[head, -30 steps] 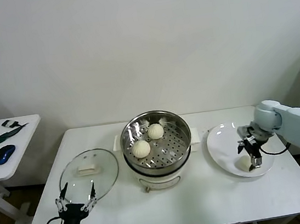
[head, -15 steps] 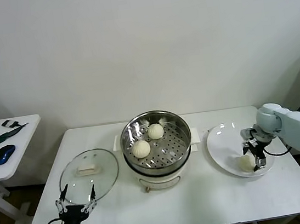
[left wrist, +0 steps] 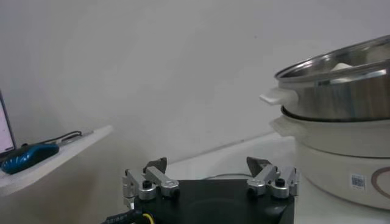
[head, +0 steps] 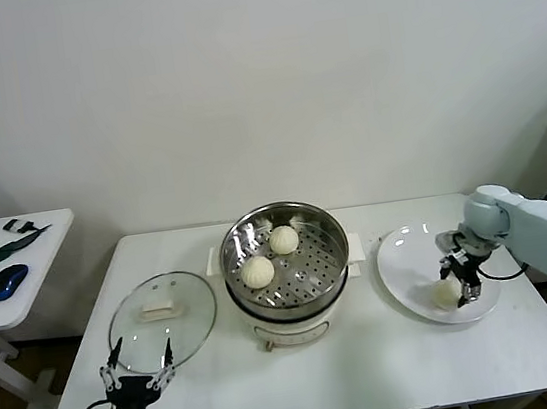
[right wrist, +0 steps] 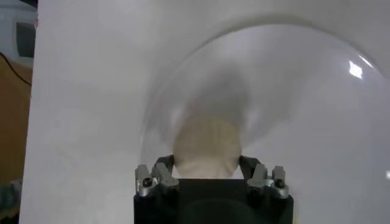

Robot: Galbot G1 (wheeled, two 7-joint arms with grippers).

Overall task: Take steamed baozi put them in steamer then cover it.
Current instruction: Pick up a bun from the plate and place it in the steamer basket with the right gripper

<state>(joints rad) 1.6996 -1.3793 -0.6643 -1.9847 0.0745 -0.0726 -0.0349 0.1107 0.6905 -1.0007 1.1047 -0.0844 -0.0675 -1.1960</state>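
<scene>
- The right gripper (head: 456, 286) is down on the white plate (head: 404, 273), at the right side of the worktop (head: 375, 363). Its fingers (right wrist: 163, 173) are closed around 1 steamed baozi (head: 444, 292).
- In the right wrist view that bun (right wrist: 207, 146) sits between the 2 fingers, both pressed against its sides, with the plate's pale surface (right wrist: 304, 91) beneath it. Whether the bun touches the plate or is raised off it cannot be told.
- The steamer (head: 284, 264) stands at the middle of the worktop, a shiny steel pot on a white base, uncovered. 2 more steamed baozi lie on its perforated tray: 1 toward the back (head: 283, 239) and 1 nearer the front left (head: 257, 271), close together.
- The cover (head: 161, 318), clear glass with a white handle (head: 159, 306) at its centre, lies flat on the worktop just left of the steamer.
- The left gripper (head: 137, 369) is held well above the front left edge of the worktop, just in front of the cover, with its fingers (left wrist: 146, 182) spread wide and nothing between them. The left wrist view shows the steamer's side (left wrist: 341, 103) beyond it.
- A smaller side table (head: 32, 287) stands well to the left, carrying a blue mouse (head: 7, 281) and some dark cables.
</scene>
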